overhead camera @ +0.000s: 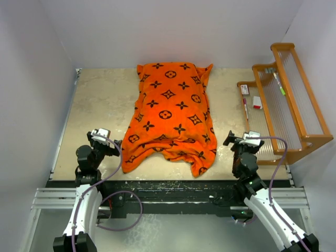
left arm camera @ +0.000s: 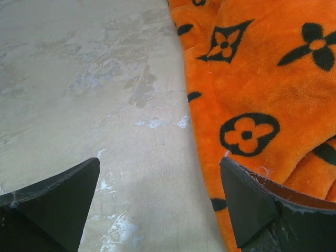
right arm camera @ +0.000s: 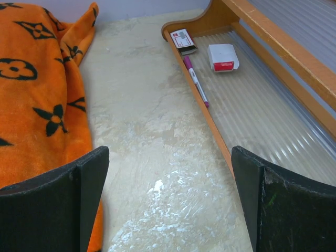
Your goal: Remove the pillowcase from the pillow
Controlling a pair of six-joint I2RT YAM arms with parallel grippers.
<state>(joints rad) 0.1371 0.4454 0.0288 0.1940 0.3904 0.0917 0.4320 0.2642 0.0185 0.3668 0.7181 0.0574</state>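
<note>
Top external view: the pale, scuffed tabletop carries the orange pillowcase, printed with dark flower, diamond and circle motifs. It lies lengthwise between the two arms, its rumpled near end level with them and its far end well ahead. The pillow itself is covered and does not show.

A wooden rack with a ribbed clear floor stands just right of the right end effector and runs ahead of it. The left end effector hangs over bare tabletop with its fingers spread wide and nothing between them. Its right finger is over the pillowcase's edge. The right end effector is also wide open and empty, with the pillowcase beside its left finger.

Ahead and right of it, inside the rack, lie a purple marker, a white-and-red box and a small card.
</note>
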